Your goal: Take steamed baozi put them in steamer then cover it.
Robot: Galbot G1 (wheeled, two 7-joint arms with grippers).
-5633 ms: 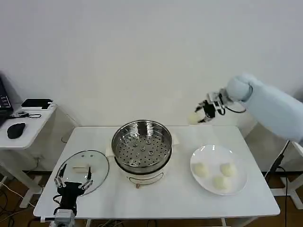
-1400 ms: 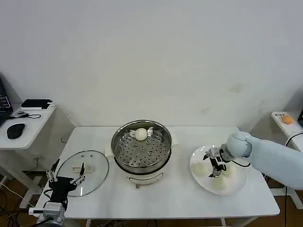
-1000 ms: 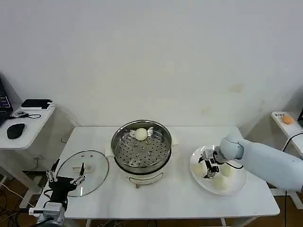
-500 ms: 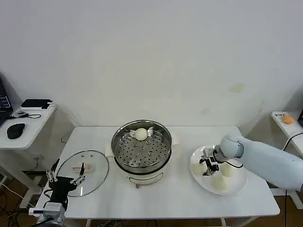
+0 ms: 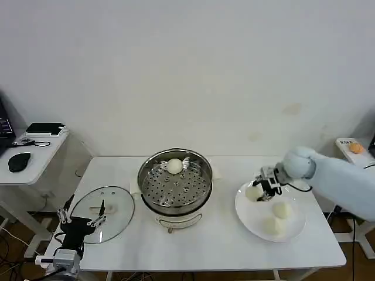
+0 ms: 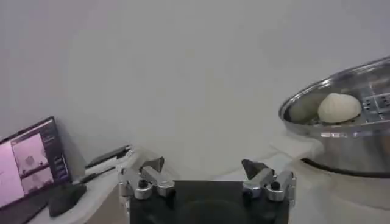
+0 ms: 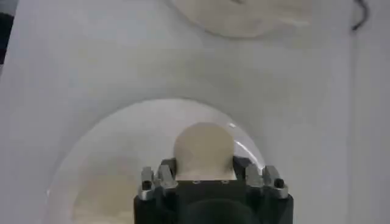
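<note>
The steamer [image 5: 174, 181] is shiny metal. The cover [image 5: 104, 206] is clear glass. The buns [image 5: 276, 216] look smooth and matt.

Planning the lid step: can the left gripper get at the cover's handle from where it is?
Probably yes. The left gripper points level, open, high above the cover's near-left edge, beside the steamer, with nothing above the handle.

Pot [image 5: 175, 184] at table [image 5: 217, 246] centre, top uncovered, open from above; one bun [image 5: 174, 165] at far side of tray, rest of tray bare. Right of pot: bare strip of table, then plate [image 5: 258, 218] with two buns [image 5: 282, 209] on near half. Right gripper [image 5: 262, 188] over plate's far-left part, clamped round third bun [image 5: 254, 191]. Left of pot: lid [image 5: 111, 206] flat on table, left gripper [image 5: 82, 223] at its near edge, fingers spread. Table in front of pot bare.
</note>
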